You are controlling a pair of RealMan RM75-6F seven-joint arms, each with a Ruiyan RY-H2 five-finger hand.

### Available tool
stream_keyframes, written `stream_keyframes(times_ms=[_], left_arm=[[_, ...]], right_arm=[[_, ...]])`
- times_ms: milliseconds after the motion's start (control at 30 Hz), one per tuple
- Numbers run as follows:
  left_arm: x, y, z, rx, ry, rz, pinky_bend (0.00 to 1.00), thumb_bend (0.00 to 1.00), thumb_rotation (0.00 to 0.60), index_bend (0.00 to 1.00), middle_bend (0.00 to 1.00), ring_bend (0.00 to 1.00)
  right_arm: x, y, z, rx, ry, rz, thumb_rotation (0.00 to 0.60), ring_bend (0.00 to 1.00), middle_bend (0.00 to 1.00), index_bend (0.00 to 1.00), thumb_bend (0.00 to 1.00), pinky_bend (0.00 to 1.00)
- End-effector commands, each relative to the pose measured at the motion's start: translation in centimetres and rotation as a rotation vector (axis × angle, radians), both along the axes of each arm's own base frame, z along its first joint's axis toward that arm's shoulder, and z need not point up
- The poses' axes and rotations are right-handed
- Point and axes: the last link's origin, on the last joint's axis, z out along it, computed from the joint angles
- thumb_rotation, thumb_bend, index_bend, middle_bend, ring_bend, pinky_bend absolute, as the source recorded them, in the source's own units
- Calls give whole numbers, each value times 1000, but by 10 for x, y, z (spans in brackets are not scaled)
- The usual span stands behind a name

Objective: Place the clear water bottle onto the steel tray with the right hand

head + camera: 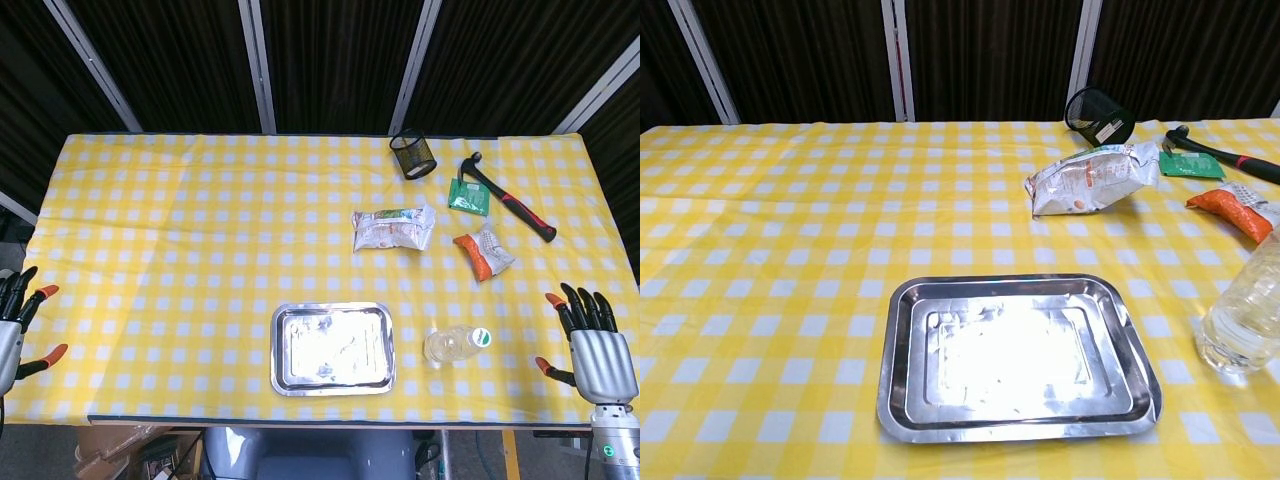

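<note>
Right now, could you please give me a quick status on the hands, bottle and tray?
Right hand and left hand open, at table edges. Water bottle upright on cloth, right of steel tray, untouched. Nothing between them.

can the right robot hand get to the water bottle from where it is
Probably yes. The right robot hand sits open just off the table's right edge, and only bare cloth lies between it and the water bottle. The orange packet lies farther back.

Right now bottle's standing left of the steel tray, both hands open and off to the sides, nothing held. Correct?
One thing is off: the clear water bottle stands to the right of the steel tray, not left, on the right hand's side. The head view shows it. The rest holds: the left hand and right hand are both open at the table's sides, holding nothing.
</note>
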Motion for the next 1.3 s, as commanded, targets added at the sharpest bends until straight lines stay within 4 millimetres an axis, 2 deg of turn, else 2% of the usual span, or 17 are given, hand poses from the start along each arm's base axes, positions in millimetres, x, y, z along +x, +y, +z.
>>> stream_keyframes(times_ms=[33, 567, 800, 1300], left_arm=[[2, -4, 1, 2, -6, -13, 0, 203, 600, 196, 0, 0], [1, -7, 4, 10, -7, -7, 0, 174, 600, 195, 0, 0], [1, -8, 4, 11, -6, -6, 0, 174, 600, 195, 0, 0], [1, -7, 2, 9, -1, -2, 0, 174, 600, 195, 0, 0]], right_arm=[[0, -1, 0, 9, -14, -1, 600, 0, 79, 173, 127, 0], [0, -6, -3, -2, -101, 3, 600, 0, 79, 173, 126, 0], [1, -6, -11, 117, -343, -25, 600, 0, 79, 172, 126, 0], [-29, -23, -34, 346, -725, -172, 600, 0, 77, 172, 126, 0]])
